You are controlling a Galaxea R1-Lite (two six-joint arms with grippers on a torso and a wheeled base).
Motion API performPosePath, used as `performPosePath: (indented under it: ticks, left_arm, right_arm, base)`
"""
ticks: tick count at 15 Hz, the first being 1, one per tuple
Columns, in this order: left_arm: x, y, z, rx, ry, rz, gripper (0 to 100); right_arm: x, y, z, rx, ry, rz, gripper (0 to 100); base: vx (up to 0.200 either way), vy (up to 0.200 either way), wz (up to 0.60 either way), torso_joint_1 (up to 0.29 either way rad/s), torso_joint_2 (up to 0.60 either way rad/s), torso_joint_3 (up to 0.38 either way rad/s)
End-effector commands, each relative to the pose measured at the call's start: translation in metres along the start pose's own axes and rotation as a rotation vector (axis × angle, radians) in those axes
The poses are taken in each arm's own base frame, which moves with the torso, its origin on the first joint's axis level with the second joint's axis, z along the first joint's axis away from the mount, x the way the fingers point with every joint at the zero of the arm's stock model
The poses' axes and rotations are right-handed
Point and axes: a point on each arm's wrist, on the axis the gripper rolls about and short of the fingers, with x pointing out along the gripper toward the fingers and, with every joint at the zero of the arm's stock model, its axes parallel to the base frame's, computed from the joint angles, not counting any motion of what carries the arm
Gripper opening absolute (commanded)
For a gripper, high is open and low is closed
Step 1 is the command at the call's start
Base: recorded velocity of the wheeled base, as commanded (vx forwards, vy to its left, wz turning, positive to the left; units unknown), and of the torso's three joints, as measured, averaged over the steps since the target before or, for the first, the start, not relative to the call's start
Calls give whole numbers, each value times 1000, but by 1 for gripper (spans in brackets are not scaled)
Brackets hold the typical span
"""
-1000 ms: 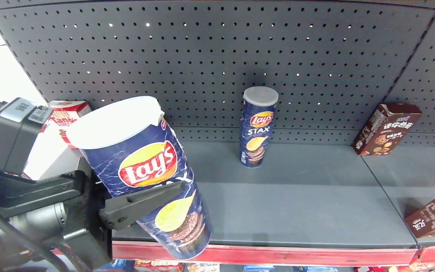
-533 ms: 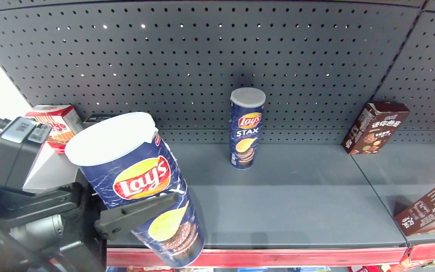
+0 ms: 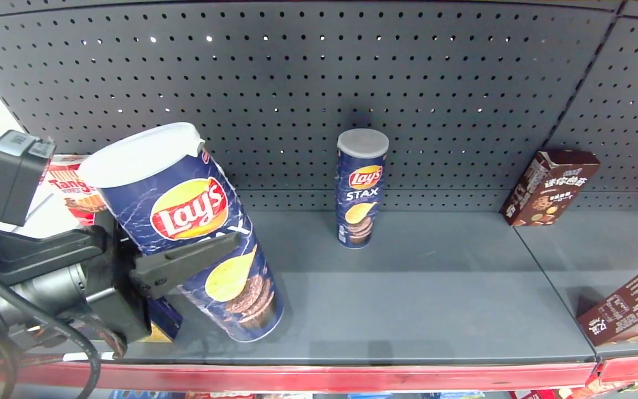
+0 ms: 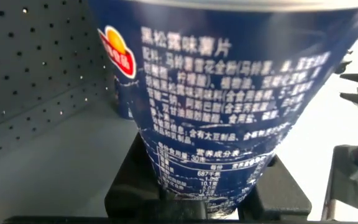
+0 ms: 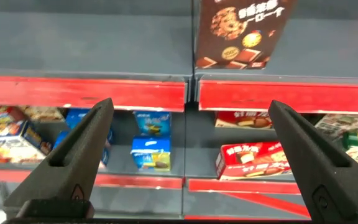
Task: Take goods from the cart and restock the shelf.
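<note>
There's the left hand (image 3: 186,244), matte black, with a boxy camera block (image 3: 6,174) wearing grey labels and black cables (image 3: 93,360) looping off the wrist. The right hand (image 5: 194,158): same black wedge fingers (image 5: 73,165).

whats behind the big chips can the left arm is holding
A red-and-white box and the pegboard back wall. The held can covers the box's right side and the shelf floor behind it.

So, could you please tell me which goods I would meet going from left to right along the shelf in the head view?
Tilted blue chip can with a white lid → upright blue chip can with a grey lid → tilted dark brown cookie box → brown carton at the right edge.
</note>
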Motion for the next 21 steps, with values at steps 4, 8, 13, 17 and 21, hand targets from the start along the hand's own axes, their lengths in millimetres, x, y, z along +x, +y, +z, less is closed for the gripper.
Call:
performPosePath:
  ticks: [4,8,13,17,21]
  left_arm:
    - [17,11,4,-2,2,1,0]
    - [15,10,2,-7,9,3,0]
    - [14,9,-1,-8,11,-2,0]
    - [12,9,-5,-16,24,3,0]
    - [12,9,-5,-16,24,5,0]
  right_arm:
    - [2,0,1,8,21,3,100]
    - [-10,-1,73,35,-122,-11,100]
    - [49,5,158,-78,3,230,100]
    - [103,28,188,-163,37,439,100]
    - [143,56,202,-169,88,596,100]
  base:
    - [0,0,0,0,0,0]
    - [0,0,0,0,0,0]
    - [0,0,0,0,0,0]
    - [0,0,0,0,0,0]
    - [0,0,0,0,0,0]
